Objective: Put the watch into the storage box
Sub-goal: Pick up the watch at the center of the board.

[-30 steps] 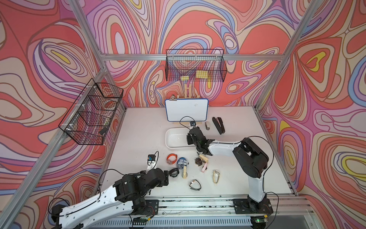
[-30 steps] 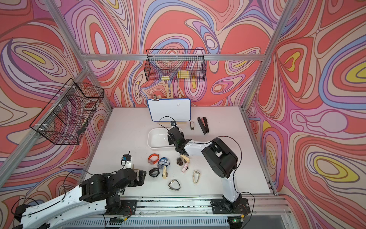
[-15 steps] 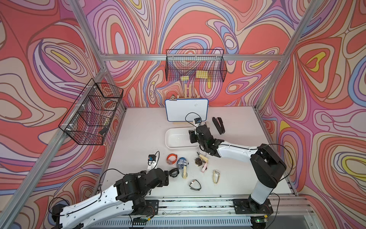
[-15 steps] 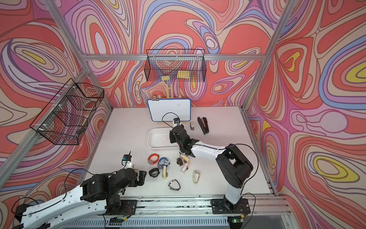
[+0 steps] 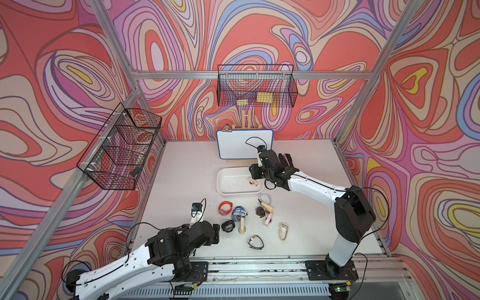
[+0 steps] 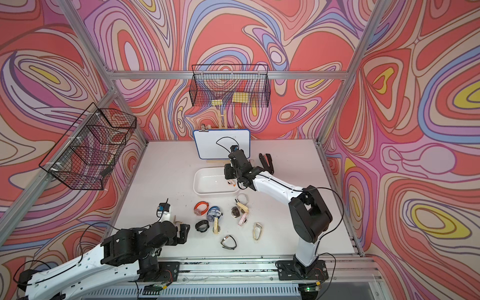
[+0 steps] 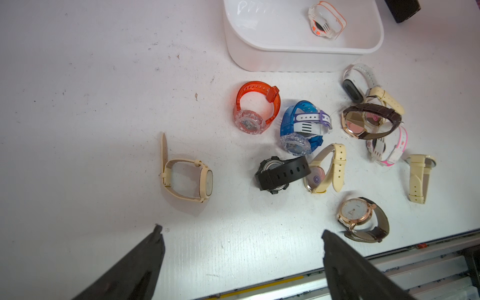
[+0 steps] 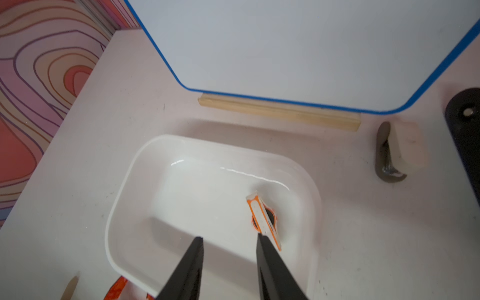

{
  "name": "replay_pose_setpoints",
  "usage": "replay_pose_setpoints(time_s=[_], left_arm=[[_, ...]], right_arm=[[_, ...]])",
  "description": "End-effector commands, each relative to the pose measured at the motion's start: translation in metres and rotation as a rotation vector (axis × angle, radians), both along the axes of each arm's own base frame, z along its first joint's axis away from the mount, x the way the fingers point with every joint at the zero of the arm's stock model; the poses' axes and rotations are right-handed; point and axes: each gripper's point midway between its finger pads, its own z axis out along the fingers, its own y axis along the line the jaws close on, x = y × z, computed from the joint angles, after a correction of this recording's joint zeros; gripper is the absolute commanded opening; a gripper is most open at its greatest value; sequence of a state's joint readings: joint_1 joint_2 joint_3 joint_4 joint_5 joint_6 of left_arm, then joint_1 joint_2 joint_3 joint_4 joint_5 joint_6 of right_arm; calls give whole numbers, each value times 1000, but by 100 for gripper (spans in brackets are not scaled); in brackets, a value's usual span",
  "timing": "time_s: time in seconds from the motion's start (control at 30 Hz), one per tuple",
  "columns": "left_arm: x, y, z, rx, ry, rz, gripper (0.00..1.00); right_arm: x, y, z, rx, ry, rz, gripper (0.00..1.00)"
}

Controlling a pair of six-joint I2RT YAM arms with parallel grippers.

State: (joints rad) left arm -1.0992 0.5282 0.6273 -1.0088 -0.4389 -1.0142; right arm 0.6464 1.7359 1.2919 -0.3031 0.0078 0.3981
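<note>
Watch (image 8: 262, 220) lies in storage box (image 8: 117, 215) beside right tool (image 8: 229, 236), half-parted, empty.

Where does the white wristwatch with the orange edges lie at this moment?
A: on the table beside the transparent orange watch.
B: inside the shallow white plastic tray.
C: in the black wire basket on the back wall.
B: the white wristwatch with orange edges rests on the floor of the shallow white plastic tray.
</note>
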Motion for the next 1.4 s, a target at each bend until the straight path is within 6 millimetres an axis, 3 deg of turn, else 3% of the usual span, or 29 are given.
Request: replay_pose_setpoints(time_s=[0.0,0.17,0.33,0.43,0.7,0.87,1.0,1.37], left_arm=[[-2,4,5,10,-10,-15,100],[-1,-9,7,-19,-16,-61,100],[0,-45,6,-82,-15,-176,100],[-1,-70,7,-116,-6,-261,99],[-1,-100,20,-170,-58,-381,99],[0,-106,29,-195,-114,-420,99],[0,-113,30,-209,-140,-457,99],[-2,-116,32,-166,-194,-529,98]], right_arm=[[-51,-23,10,-5,115,30,40],[-111,-77,6,13,232,-101,39],[-165,-69,-12,246,364,-46,33],[-184,-65,-32,339,438,-34,31],[-199,-58,-58,454,506,-25,29],[-197,-54,-59,491,494,-14,29],[-198,-53,-73,473,527,-23,29],[-195,-64,-87,396,531,-80,31]])
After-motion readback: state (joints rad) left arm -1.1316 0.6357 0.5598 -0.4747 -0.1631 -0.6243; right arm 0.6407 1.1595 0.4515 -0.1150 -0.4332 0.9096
